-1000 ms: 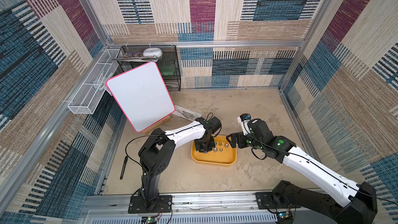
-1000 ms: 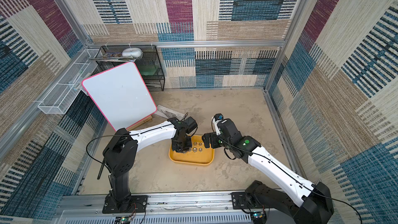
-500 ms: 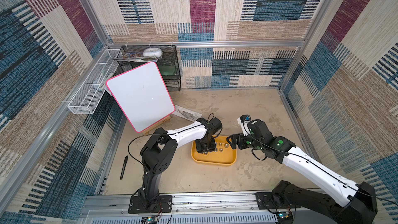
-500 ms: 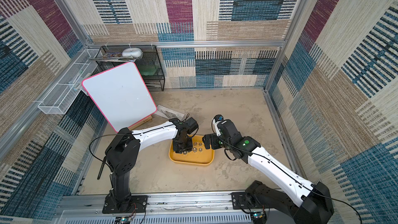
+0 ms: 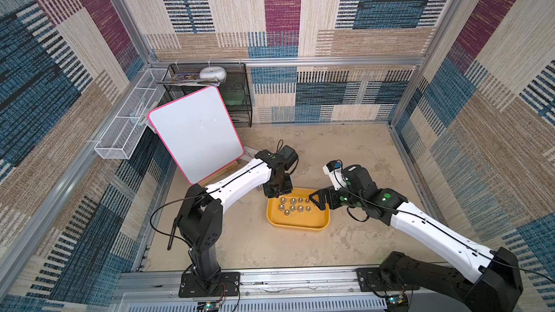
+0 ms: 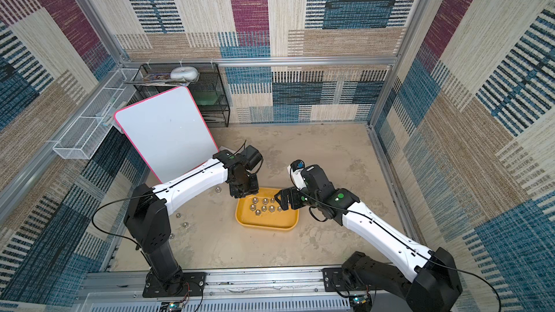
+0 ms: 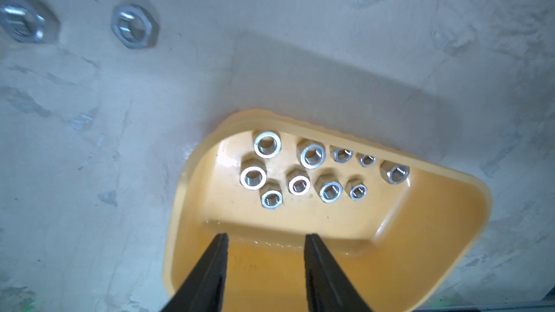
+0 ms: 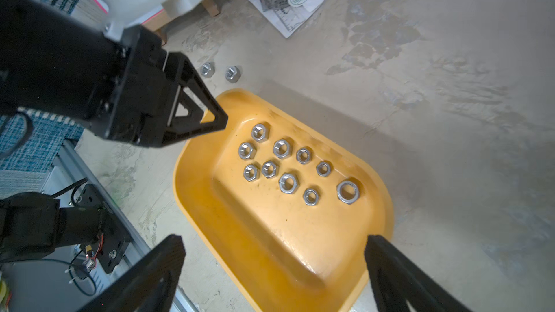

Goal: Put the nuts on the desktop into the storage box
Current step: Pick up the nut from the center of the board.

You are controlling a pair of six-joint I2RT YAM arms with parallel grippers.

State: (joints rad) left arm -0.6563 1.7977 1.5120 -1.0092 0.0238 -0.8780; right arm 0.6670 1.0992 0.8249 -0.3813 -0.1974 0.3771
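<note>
- The white-and-black left arm reaches low from its base and bends down at the wrist. Its black left gripper [image 7: 265,237] hangs over the far, left-arm-side corner of the shallow mustard-yellow plastic storage box [image 5: 295,220]. The jaws stand apart with nothing between them.
- The right arm stretches in low from the opposite side, and its black right gripper [image 8: 274,238] is levelled at the box's other short end. Its jaws are spread wide and hold nothing.
- The box sits flat on the sandy-beige, mottled desktop [image 5: 345,151], its long axis running from one arm's side to the other.
- Ten small shiny silver hex nuts [image 8: 268,168] lie flat in the half of the box farther from the arm bases, holes facing up.
- Two more nuts [image 8: 232,73] lie on the desktop just beyond the box's far left-arm-side corner. In a top view, a few others [image 6: 186,225] lie well apart from the box, by the left arm's base.
- Bare desktop opens beyond the box's far long side and past its right-arm end. A pink-edged whiteboard [image 5: 195,133] leans beyond the left-arm side.
</note>
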